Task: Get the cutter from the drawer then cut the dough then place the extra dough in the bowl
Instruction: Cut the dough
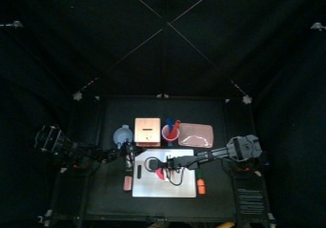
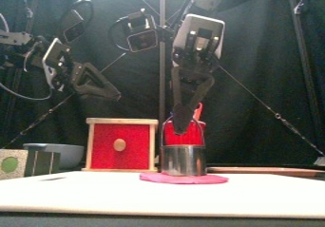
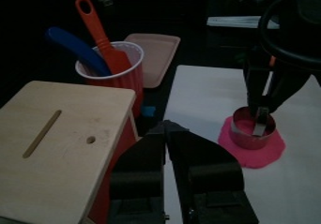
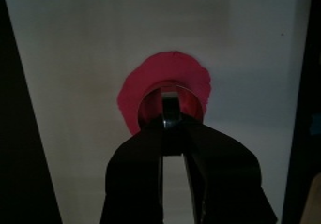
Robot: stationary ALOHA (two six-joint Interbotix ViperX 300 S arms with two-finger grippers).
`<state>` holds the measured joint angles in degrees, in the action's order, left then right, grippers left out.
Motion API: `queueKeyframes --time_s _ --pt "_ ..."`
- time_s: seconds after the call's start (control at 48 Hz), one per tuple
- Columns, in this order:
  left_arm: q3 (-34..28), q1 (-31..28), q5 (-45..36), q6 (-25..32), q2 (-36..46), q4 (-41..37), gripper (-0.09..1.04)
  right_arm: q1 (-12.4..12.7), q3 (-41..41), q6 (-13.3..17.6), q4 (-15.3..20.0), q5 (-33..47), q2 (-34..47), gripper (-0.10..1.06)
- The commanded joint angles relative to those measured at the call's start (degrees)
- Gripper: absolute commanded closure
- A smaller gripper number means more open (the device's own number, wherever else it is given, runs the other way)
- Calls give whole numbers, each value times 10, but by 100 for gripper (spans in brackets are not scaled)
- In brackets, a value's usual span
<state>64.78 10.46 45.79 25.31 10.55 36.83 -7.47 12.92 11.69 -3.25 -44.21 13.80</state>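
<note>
From a distance I watched the right gripper (image 2: 191, 107) reach down over the middle of the bench (image 1: 102, 189). Its jaws were clenched on the wire handle of the round metal cutter (image 2: 184, 160). The cutter stood upright on the flat pink dough (image 2: 184, 179), and a rim of dough showed all around its base. The dough lay on the white cutting board (image 2: 165, 200), near the board's middle as seen from above. In the right wrist view the two jaws met in a narrow point directly above the dough, with the handle pinched between them.

The left gripper (image 3: 170, 129) hung over the left side of the bench, just beside the board's back left corner. Its jaws were pressed together and grasped nothing.

Behind the board stood the pale wooden box (image 2: 121, 145), its red drawer front facing the front. The blue-grey bowl (image 1: 122, 134) sat to the left of the box. To the right of the box stood the red cup (image 3: 111, 59), holding a blue spatula (image 3: 69, 45) and a red spatula (image 3: 90, 22). The pink tray (image 3: 157, 54) lay just beyond the cup, towards the right.
</note>
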Motion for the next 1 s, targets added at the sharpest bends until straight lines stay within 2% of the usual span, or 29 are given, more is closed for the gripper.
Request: queueKeyframes --time_s 0.021,0.375,0.667,0.875,1.0 --pt "-6 -2 4 0 6 1 52 1 2 2 2 9 -4 49" --pt "-1 -2 4 4 6 -5 51 0 1 4 -2 28 -28 21" --pt "-4 -2 4 4 6 -13 50 2 22 4 -23 62 -98 20" --pt "-13 -2 4 0 6 -21 50 4 103 3 -59 159 -159 20" --pt "-21 -2 2 0 6 -20 50 11 181 4 -80 293 -193 20"
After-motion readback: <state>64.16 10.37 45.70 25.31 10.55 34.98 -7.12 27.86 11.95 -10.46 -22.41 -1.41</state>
